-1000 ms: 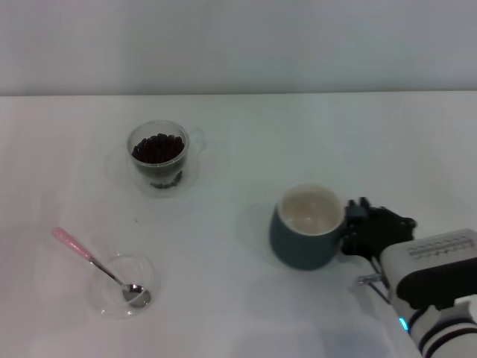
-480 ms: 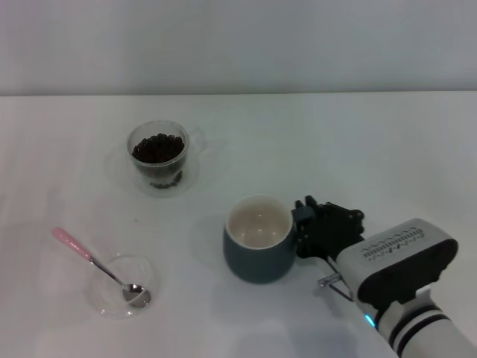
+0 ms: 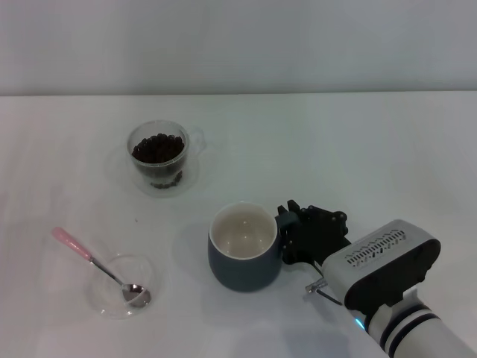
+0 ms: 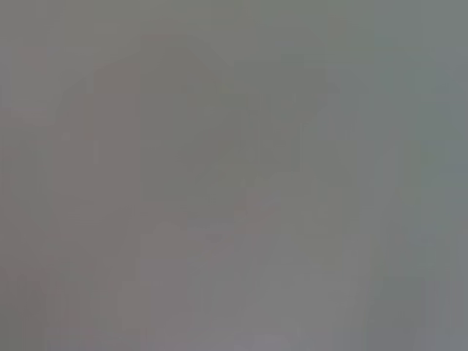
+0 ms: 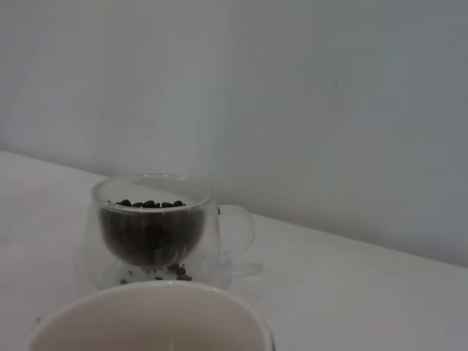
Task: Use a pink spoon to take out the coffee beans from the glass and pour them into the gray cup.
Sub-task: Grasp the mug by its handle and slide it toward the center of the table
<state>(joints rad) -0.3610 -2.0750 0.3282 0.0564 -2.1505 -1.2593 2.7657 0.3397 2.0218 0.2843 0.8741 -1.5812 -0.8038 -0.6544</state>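
Observation:
The gray cup (image 3: pixel 244 250) stands upright near the table's middle, its cream inside showing bare. My right gripper (image 3: pixel 288 237) is shut on the cup's handle side, at its right. The glass (image 3: pixel 158 156) sits at the far left, holding a heap of coffee beans (image 3: pixel 157 148). In the right wrist view the cup's rim (image 5: pixel 150 307) lies close below, with the glass (image 5: pixel 151 230) and its beans (image 5: pixel 148 235) beyond it. The pink spoon (image 3: pixel 89 257) rests with its bowl in a shallow clear dish (image 3: pixel 104 298) at the near left. My left gripper is out of view.
The white table (image 3: pixel 335 149) ends at a pale wall behind. A few stray beans lie on the saucer-like base under the glass. The left wrist view shows only a flat grey blur.
My right gripper has carried the gray cup leftward and slightly nearer, from the right side toward the table's middle. Glass, spoon and dish have not moved.

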